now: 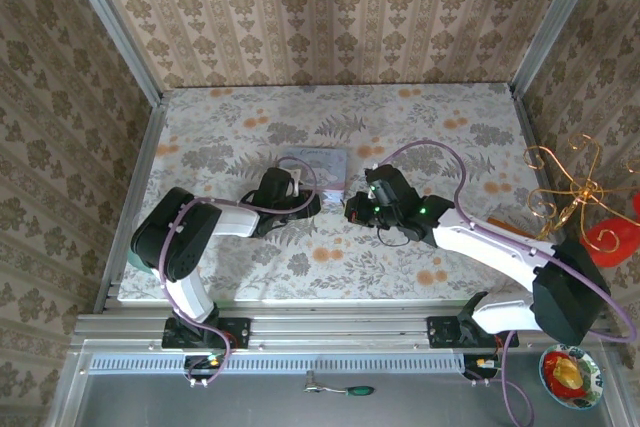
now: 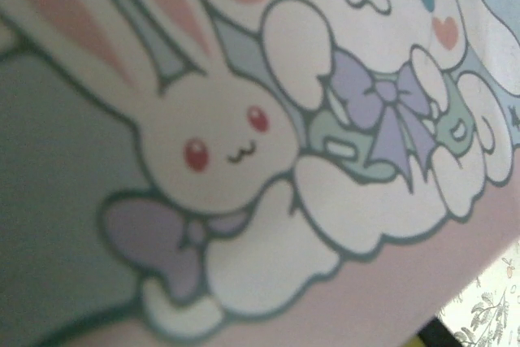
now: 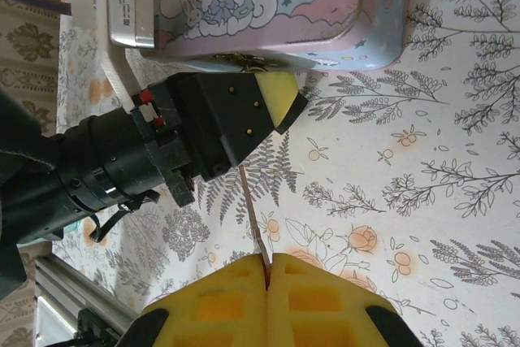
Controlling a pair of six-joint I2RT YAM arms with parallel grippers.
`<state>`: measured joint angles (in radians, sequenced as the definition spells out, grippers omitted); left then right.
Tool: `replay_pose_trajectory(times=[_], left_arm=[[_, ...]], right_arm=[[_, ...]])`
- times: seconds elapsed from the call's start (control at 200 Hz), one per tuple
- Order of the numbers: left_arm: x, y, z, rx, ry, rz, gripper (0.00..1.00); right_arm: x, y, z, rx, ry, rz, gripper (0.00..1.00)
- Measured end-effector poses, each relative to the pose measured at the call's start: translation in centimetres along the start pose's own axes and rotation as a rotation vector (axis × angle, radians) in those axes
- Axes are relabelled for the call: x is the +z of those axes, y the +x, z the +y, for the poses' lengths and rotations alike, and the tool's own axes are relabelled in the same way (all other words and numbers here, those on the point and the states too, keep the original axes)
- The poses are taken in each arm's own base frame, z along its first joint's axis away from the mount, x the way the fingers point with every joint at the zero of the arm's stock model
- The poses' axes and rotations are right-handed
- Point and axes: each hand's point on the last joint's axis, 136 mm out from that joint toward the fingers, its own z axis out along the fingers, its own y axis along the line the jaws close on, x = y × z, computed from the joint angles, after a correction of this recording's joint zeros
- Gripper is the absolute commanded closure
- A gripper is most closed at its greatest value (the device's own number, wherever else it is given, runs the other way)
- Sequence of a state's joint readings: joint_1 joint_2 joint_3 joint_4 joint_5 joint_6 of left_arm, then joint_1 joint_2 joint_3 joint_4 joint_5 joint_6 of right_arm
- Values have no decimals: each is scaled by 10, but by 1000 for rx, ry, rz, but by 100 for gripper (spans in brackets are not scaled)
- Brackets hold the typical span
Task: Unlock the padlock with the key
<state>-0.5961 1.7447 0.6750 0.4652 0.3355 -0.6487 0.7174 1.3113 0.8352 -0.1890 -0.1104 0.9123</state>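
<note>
My right gripper (image 3: pixel 266 259) is shut, and its yellow pads (image 3: pixel 325 298) pinch the key (image 3: pixel 255 215), a thin metal sliver. The key points away from the pads, and its far end passes under the black body of my left gripper (image 3: pixel 280 97). That gripper's tip rests against the front edge of the light blue cartoon tin (image 3: pixel 276 6). I cannot tell how its jaws stand. A small brassy fitting (image 3: pixel 244 60) shows at the tin's rim. The padlock is hidden. From above, left gripper (image 1: pixel 312 200) and right gripper (image 1: pixel 357 211) meet just in front of the tin (image 1: pixel 318 162). The tin's lid (image 2: pixel 244 136) is very close in the left wrist view.
Wallpapered walls close in the floral table (image 1: pixel 440 137) on three sides. A gold wire ornament (image 1: pixel 570 192) stands beyond the right edge, with a bowl (image 1: pixel 570 375) nearer. A green-handled tool (image 1: pixel 352 390) lies below the front rail.
</note>
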Motion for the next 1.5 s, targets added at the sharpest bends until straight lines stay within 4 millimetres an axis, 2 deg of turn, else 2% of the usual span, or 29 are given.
replay_pose_trajectory(times=[0.295,0.47,0.77,1.15,1.5], left_arm=[[-5,-1,-10,-141,45,22,95],[-12,-6,-22,-244,113,34,96],[-20,-18,-40,-357,207,26,96],[-27,-26,-51,-440,301,6,97],[-31,-29,-54,-466,336,4,98]], right_arm=[[14,4,-29,50,-15,73,100],[27,13,-16,16,-109,139,100],[49,30,-19,-2,-179,220,100],[61,4,-22,98,-278,178,100],[62,-7,-14,133,-363,181,100]])
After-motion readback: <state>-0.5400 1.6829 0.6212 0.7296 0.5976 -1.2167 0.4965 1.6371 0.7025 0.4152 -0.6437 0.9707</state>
